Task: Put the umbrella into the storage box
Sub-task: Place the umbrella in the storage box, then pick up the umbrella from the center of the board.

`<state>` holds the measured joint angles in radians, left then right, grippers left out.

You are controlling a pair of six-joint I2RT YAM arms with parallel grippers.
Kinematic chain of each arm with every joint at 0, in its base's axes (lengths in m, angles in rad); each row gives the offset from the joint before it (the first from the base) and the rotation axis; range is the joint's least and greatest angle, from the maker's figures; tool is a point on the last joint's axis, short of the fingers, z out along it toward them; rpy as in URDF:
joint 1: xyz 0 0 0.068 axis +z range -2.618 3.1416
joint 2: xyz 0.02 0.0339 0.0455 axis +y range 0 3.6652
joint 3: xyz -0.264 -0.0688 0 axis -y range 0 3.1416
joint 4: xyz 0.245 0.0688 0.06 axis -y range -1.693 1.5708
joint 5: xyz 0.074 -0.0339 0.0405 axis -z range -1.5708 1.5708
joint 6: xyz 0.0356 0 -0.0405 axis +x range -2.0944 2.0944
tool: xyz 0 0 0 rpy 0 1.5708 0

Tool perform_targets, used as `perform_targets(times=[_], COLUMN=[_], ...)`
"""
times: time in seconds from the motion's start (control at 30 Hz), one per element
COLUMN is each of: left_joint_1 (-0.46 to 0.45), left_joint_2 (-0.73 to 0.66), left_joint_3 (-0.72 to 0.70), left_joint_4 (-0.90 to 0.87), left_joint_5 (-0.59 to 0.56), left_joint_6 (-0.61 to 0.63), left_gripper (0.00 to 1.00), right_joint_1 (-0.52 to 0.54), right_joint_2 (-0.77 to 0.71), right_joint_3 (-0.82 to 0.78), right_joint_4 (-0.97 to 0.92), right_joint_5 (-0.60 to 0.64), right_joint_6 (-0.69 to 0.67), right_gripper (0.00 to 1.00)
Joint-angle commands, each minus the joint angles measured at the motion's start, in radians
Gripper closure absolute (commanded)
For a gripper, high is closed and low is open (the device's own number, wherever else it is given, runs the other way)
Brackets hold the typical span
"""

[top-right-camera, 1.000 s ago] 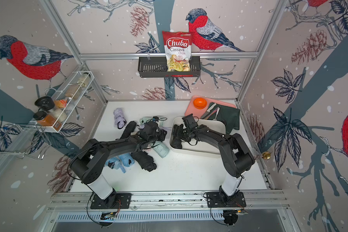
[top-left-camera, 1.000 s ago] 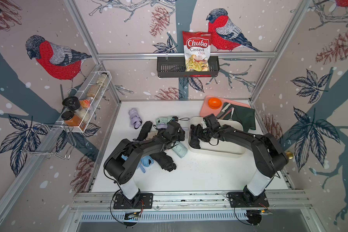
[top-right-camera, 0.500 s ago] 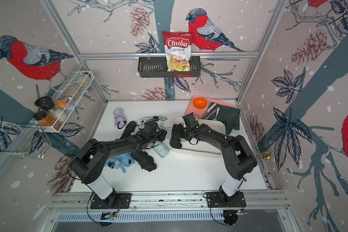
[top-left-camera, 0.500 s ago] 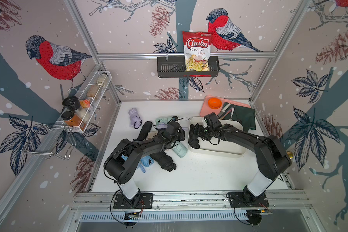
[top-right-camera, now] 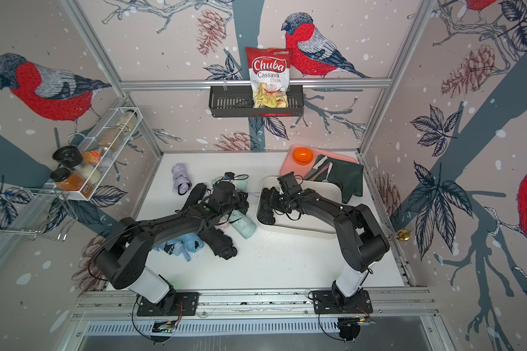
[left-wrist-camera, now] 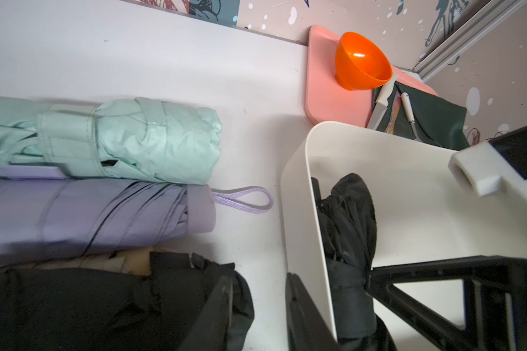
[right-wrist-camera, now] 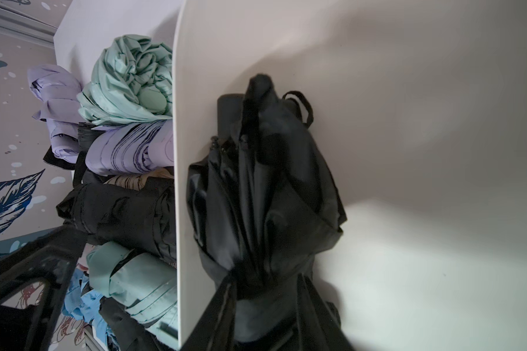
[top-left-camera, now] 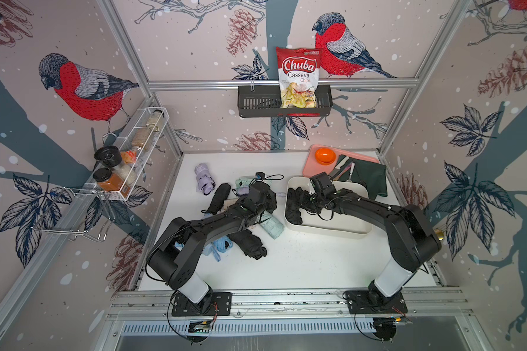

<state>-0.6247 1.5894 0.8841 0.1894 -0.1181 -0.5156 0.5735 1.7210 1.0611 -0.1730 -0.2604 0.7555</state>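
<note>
White tabletop (top-left-camera: 301, 267) inside a cell papered with bullfinches carries a heap of folded umbrellas and, beside it, the box (top-left-camera: 341, 231).

One black umbrella (top-left-camera: 294, 206) already lies inside the box, along the wall nearest the heap. Seen in a top view, it has kept that place over the last second, and the right arm has hardly shifted. What has changed is the right gripper (right-wrist-camera: 265, 297). Its jaws have drawn in, and the wrist view shows them pressed on both sides of that umbrella's bunched lower end, so they grip it.

My reading is that the umbrella is placed, but this step is not closed. A fresh pinch still holds it, and the arm must let go before it can fetch another.

The left gripper (left-wrist-camera: 259, 304) hangs low between heap and box. Its jaws stand slightly apart, with bare tabletop showing between them. One finger is above a second black umbrella (left-wrist-camera: 104, 304), and nothing is clamped. Lilac (left-wrist-camera: 89, 215) and mint (left-wrist-camera: 128, 136) umbrellas lie just beside it, outside the box.
</note>
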Motion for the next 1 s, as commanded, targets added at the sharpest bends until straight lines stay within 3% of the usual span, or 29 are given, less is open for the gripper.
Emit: perform_targets(times=[0.0,0.2,0.37,0.53,0.73,0.97], left_joint_1=[0.013,0.049,0.089,0.131,0.154,0.171], left_joint_2=[-0.023,-0.086,-0.191,-0.327,-0.465,-0.516], left_joint_3=[-0.014,-0.060,-0.124,-0.193,-0.263,-0.288], left_joint_4=[-0.026,-0.038,-0.047,-0.059,-0.053,-0.079], left_joint_5=[-0.044,-0.078,-0.133,-0.225,-0.337,-0.366], left_joint_6=[-0.004,-0.028,-0.070,-0.103,-0.092,-0.093], left_gripper=[0.66,0.66,0.56,0.42,0.21,0.18], right_joint_1=[0.002,-0.002,0.010,0.084,0.221,0.288], right_joint_2=[0.013,-0.008,-0.071,-0.133,-0.090,0.071], right_joint_3=[-0.006,-0.004,0.034,0.112,0.243,0.372], right_joint_4=[0.050,0.044,-0.035,-0.112,-0.191,-0.297], right_joint_5=[-0.040,-0.033,0.031,0.088,0.012,0.000], right_joint_6=[-0.002,-0.018,-0.101,-0.272,-0.536,-0.742], right_gripper=[0.65,0.64,0.50,0.37,0.29,0.26])
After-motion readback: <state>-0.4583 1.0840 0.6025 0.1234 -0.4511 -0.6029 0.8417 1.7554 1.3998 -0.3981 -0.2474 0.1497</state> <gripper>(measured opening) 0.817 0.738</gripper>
